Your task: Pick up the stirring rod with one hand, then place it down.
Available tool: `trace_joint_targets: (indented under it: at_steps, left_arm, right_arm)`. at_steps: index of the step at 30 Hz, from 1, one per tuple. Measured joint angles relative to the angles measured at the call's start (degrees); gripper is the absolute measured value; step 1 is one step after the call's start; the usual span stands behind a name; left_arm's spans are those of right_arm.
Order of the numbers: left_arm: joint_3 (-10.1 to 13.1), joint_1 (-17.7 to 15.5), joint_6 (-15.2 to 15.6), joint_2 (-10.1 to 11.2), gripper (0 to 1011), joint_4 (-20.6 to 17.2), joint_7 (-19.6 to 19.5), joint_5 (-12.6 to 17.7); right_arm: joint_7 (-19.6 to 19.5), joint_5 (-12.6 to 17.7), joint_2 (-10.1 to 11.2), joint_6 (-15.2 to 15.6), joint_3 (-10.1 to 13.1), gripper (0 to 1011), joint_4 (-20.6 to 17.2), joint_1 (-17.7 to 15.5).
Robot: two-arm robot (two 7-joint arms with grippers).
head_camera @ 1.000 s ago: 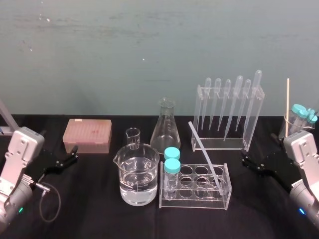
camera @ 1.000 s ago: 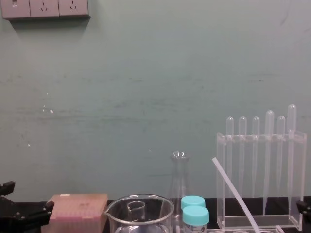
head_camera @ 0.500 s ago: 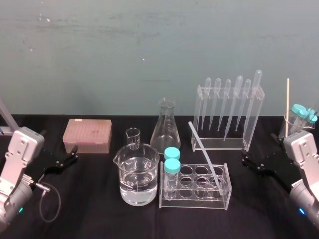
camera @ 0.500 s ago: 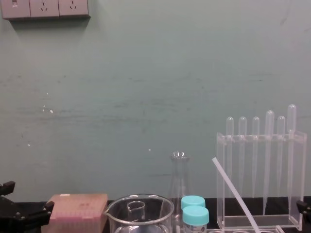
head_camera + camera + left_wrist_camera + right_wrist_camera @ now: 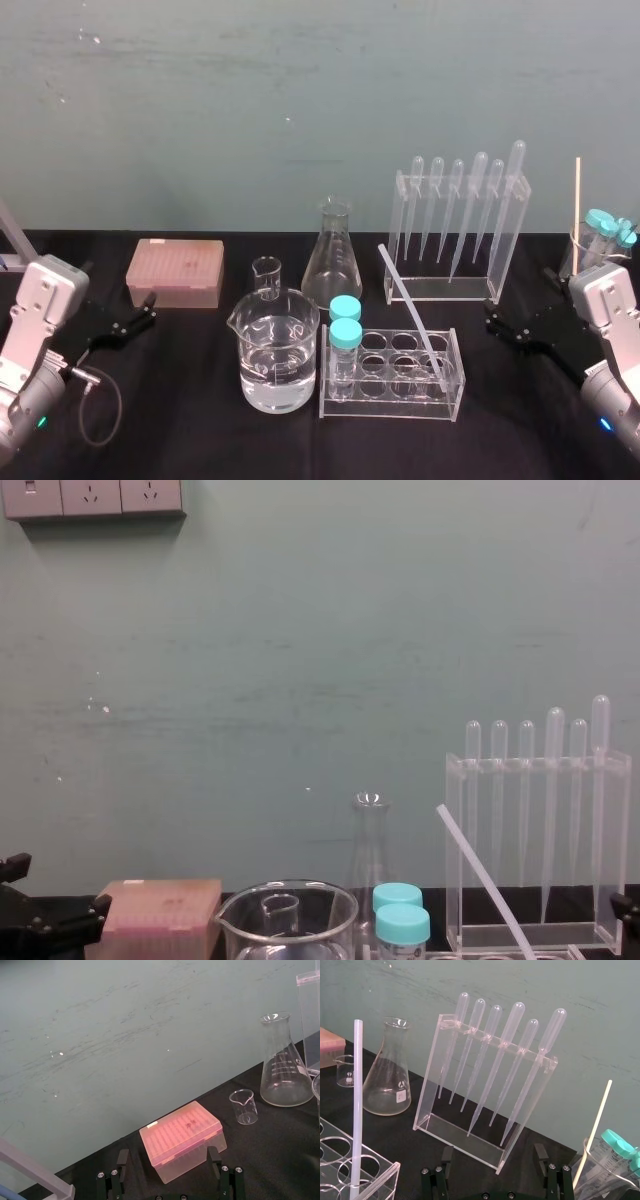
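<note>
Scuffed teal wall (image 5: 300, 680), grey wall sockets (image 5: 93, 498), black tabletop (image 5: 190, 430) below

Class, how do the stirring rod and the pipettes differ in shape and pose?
The stirring rod keeps one width with blunt ends; the pipettes have bulb tops and taper to tips. The rod leans slanted in the low tube rack; the pipettes hang in a row. Both are long, thin and translucent.

Head view looks down over the whole counter (image 5: 180, 400). Chest view sits low, facing the wall (image 5: 300, 680); both share the pipette rack (image 5: 440, 289). Wrist views look forward past left tool (image 5: 167, 1157) and right tool (image 5: 493, 1152).
</note>
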Motion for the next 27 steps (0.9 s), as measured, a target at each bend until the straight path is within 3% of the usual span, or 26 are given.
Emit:
trace_joint_targets:
  at_steps: [27]
  left_arm:
    - [0.0,0.0,0.0,0.0,1000,0.0,0.0,0.0]
  right_arm:
    - [0.0,0.0,0.0,0.0,0.0,1003,0.0,0.0]
